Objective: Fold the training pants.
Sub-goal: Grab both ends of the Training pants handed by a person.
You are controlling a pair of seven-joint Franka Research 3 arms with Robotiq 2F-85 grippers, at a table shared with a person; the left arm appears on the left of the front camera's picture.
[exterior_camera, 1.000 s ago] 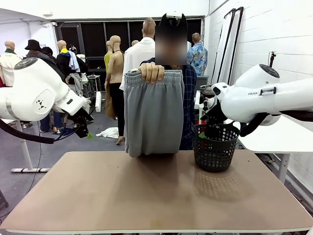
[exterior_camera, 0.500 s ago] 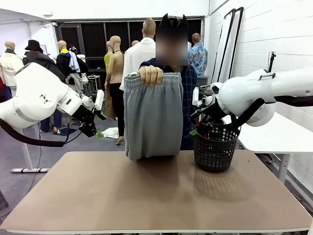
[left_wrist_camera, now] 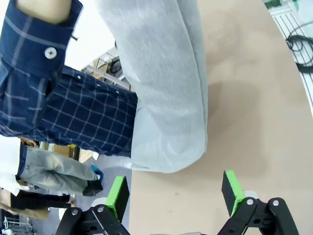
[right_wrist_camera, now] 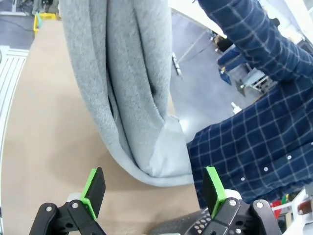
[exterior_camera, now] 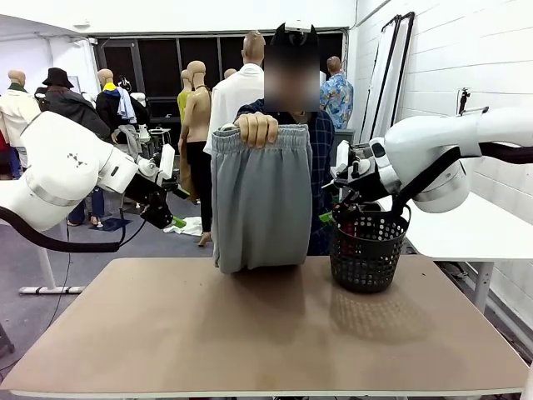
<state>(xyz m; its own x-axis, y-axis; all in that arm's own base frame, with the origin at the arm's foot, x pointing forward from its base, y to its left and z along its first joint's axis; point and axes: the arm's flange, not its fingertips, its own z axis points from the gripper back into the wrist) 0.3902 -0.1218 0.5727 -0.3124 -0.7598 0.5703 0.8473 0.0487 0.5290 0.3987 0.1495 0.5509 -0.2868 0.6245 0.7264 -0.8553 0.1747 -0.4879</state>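
Person's hand [exterior_camera: 258, 127] holds the training pants [exterior_camera: 261, 200] up by the waistband at the far side of the bench [exterior_camera: 266, 333], lower fold hanging btwn the two pincers. L pincer [exterior_camera: 171, 217] is spread wide w/ nothing in it, in the air just left of the pants, not touching the cloth. R pincer [exterior_camera: 329, 215] is likewise spread & empty, just right of them, by the rim of the black basket [exterior_camera: 366, 258].

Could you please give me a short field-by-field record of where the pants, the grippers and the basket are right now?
training pants: held up at the waistband by the person's hand, hanging over the far edge of the table
left gripper: open, empty, facing the pants
right gripper: open, empty, facing the pants
basket: on the table, beside the pants
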